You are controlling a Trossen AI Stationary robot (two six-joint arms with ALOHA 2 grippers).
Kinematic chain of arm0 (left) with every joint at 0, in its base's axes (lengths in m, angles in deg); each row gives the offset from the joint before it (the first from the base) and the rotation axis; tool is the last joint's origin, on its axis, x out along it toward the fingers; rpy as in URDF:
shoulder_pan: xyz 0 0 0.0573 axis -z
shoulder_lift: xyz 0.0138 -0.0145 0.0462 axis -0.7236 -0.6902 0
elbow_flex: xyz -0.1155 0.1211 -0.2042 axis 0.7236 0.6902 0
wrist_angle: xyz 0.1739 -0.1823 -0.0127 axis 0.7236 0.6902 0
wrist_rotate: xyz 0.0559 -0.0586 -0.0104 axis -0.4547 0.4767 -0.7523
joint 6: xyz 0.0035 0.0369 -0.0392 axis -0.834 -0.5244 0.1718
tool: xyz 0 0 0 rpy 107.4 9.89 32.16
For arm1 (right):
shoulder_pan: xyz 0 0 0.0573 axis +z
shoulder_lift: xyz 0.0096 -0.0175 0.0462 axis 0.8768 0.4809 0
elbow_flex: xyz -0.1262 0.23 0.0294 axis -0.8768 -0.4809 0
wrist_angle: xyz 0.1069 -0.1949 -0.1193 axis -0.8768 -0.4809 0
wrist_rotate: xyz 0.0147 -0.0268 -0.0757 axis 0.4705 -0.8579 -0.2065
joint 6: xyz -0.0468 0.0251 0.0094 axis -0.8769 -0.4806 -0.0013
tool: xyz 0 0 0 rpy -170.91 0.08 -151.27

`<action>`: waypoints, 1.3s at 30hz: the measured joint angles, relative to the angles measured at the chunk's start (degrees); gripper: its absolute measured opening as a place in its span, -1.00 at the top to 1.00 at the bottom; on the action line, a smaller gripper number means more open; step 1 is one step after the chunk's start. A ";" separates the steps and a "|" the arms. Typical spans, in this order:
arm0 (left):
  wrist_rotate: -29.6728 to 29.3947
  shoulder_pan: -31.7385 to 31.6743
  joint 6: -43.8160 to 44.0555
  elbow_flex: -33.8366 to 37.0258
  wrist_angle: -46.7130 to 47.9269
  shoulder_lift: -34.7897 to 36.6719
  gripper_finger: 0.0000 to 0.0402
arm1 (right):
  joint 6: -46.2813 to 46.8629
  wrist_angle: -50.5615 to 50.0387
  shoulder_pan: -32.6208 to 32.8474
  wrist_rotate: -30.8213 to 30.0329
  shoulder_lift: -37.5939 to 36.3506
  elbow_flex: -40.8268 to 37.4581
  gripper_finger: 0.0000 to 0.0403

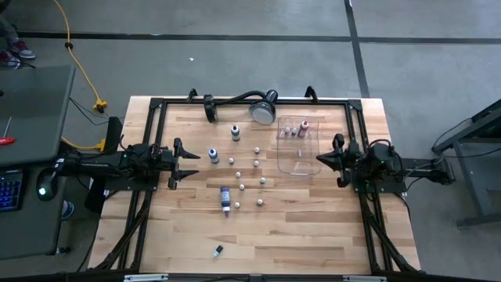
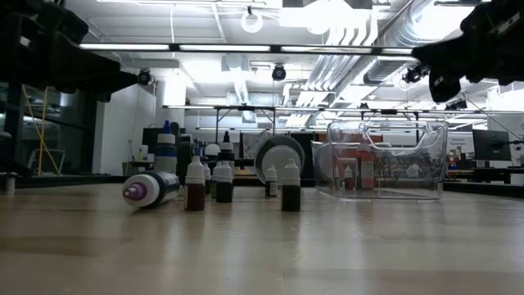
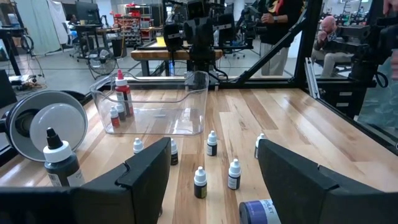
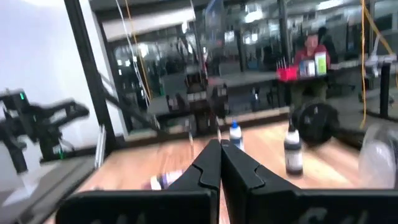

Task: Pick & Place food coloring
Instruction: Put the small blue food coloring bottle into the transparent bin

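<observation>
Left gripper hangs over the left side of the wooden table, fingers spread wide, nothing between them. Food coloring bottles sit loosely scattered just ahead of it toward table centre, none touching it; most stand upright, and one larger blue-bodied bottle lies on its side just off that gripper's forward line. A lone small bottle lies well apart near the table's front edge.

Right gripper hovers at the right side, fingers pinched together, holding nothing, its tip just beside the clear tray. A few bottles stand inside the tray at its far end.

Round silver lamp head on a black gooseneck rests at the table's far edge. Beyond the table: grey floor, yellow cable, workshop benches, a seated person in the background.
</observation>
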 joint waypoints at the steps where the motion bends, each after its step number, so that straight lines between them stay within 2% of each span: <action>1: 0.00 -0.01 0.00 0.00 0.00 0.00 -0.19 | 0.00 -1.53 0.00 0.18 0.00 0.00 1.00; 5: 0.00 -0.02 0.01 -0.01 0.00 0.00 -0.19 | 0.02 -5.74 0.00 1.49 0.01 0.00 1.00; 11: 0.00 -0.01 0.00 0.00 0.00 0.00 -0.19 | -3.18 -5.89 0.00 1.77 0.07 0.00 1.00; 39: 0.00 -0.02 0.00 0.01 -0.01 0.00 -0.19 | -3.04 -5.95 0.00 1.18 1.22 0.00 1.00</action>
